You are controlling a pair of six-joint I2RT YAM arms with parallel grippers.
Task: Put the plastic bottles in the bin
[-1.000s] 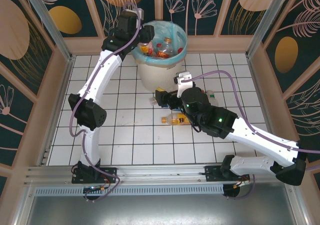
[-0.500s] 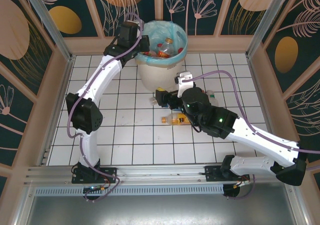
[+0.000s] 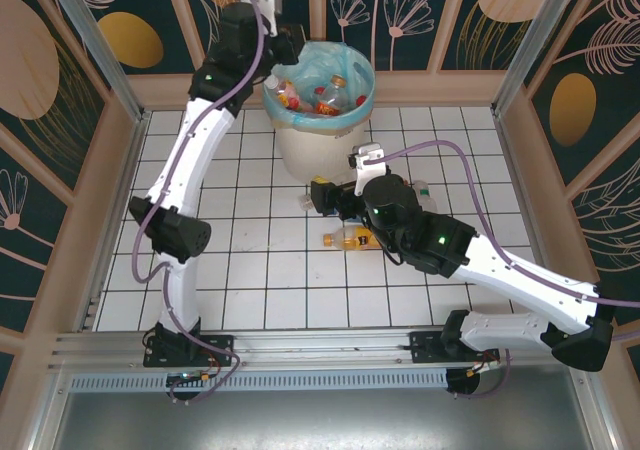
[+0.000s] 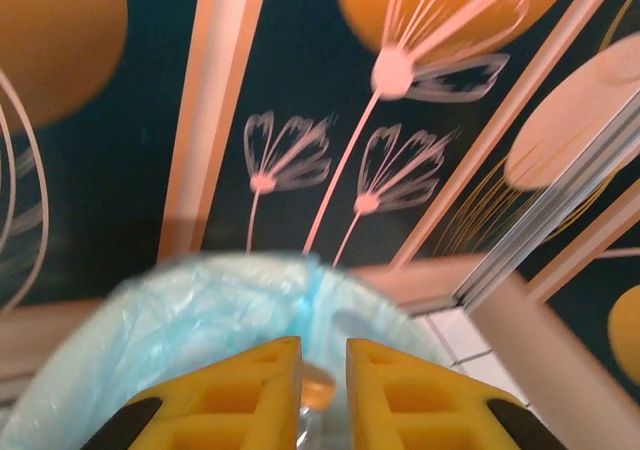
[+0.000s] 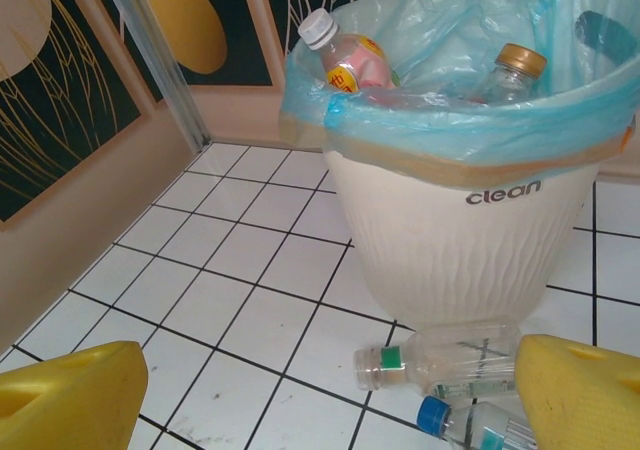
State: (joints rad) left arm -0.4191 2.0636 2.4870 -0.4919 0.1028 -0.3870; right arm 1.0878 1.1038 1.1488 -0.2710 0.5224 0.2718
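Left arm (image 3: 200, 140) risen and swung toward the back wall (image 3: 400, 10) since the earlier frame; right arm (image 3: 500, 265) unchanged. Left gripper (image 3: 288, 48): above the bin's left rim, yellow fingers (image 4: 240, 390) drawn together, nothing between them. Bin (image 3: 318, 140): by the back wall, blue-lined, several bottles (image 3: 322, 95) inside, a pink bottle (image 5: 352, 62) leaning on the rim. Right gripper (image 3: 318, 195): jaws wide apart, high over the floor (image 3: 250, 270) in front of the bin, holding nothing. On the floor: clear bottle (image 5: 440, 355) lying at the bin's foot, blue-capped bottle (image 5: 470, 425) just beside it, orange bottle (image 3: 350, 238) near the right arm.
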